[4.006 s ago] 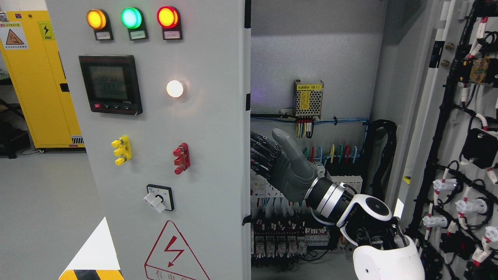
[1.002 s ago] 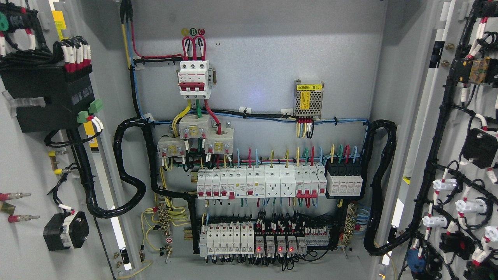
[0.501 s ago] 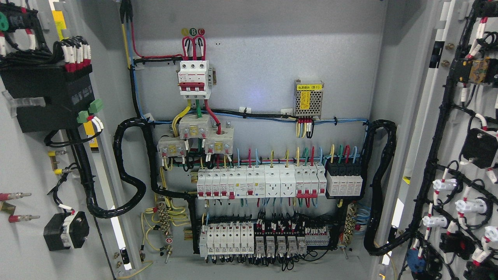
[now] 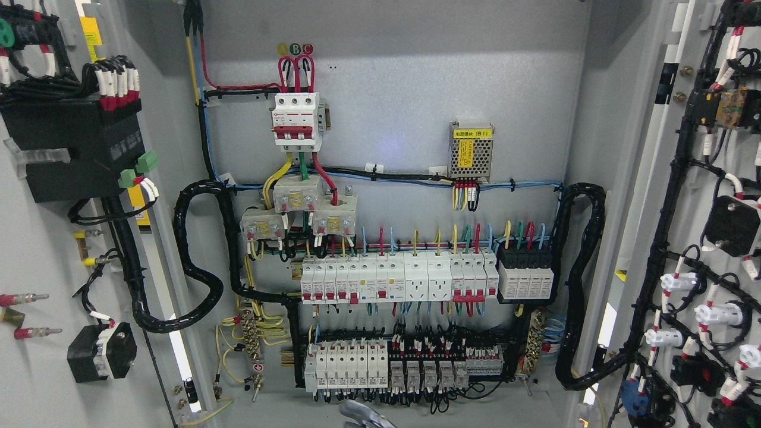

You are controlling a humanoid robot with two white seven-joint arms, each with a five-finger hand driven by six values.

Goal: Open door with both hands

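Now, from the left of the frame, you see the left door (image 4: 41,238) swung wide, its inner face carrying a black module (image 4: 71,148) and wiring. At centre, the cabinet back panel (image 4: 416,89) shows rows of white breakers (image 4: 392,279). At the bottom edge, a grey fingertip of a hand (image 4: 362,416) pokes in; you cannot tell its grip. At right, the right door (image 4: 701,238) stands open.

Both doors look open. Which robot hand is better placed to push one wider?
Cannot tell. Only one robot hand tip shows, at the bottom edge near the middle, its arm hidden. Left door and right door both stand wide open.
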